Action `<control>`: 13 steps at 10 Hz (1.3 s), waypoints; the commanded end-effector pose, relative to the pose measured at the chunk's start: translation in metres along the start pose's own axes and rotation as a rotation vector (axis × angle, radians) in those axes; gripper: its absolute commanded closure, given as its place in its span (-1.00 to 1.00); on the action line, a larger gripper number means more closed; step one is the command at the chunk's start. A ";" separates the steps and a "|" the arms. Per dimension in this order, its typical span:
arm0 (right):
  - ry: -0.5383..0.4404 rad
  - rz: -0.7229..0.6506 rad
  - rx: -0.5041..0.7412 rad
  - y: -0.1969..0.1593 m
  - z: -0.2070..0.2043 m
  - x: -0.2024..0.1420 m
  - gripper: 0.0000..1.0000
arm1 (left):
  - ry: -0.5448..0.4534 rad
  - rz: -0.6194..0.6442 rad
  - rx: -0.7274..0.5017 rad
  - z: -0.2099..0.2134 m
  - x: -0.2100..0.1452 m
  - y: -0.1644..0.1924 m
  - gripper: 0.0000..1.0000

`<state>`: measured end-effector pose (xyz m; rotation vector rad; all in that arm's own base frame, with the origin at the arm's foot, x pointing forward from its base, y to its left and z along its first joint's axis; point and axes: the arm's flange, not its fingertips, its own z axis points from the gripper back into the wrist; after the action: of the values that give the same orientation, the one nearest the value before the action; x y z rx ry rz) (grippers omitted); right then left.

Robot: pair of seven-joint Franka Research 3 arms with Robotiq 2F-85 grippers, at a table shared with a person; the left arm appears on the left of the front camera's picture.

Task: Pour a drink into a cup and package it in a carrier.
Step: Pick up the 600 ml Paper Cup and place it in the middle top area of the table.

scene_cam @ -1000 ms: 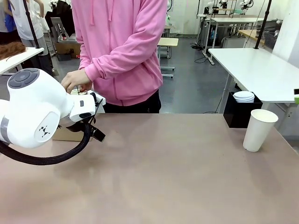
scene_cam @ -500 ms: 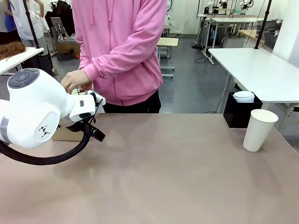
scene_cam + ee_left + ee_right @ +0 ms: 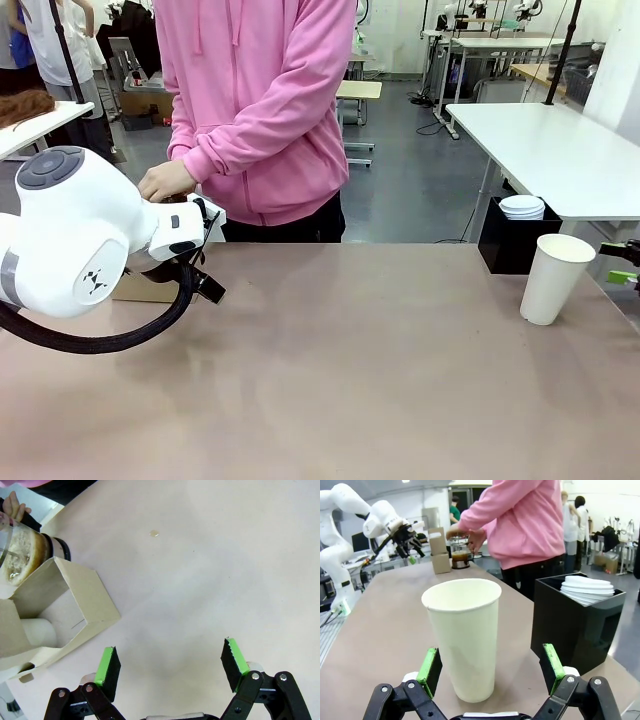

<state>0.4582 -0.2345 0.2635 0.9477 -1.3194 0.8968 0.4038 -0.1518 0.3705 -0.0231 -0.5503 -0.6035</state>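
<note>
Cup pick-up is judged in hand: right gripper (image 3: 490, 654) is seen wide open, empty, facing cup (image 3: 462, 630); closure is required next; left gripper (image 3: 170, 656) is likewise open, empty.

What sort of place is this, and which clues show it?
Probably a robotics lab, not a café: a white robot arm at the table, white workbenches behind, a paper cup waiting.

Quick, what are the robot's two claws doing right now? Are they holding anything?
Left gripper: open, holding nothing.
Right gripper: open and empty, with the white cup just in front of it.
</note>
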 end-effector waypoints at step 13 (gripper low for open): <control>-0.008 -0.013 0.024 0.006 -0.080 -0.028 -1.00 | -0.001 0.000 -0.001 0.000 0.000 0.000 -1.00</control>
<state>0.4770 -0.1669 0.2360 1.0029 -1.2895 0.9091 0.4038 -0.1518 0.3705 -0.0231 -0.5502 -0.6035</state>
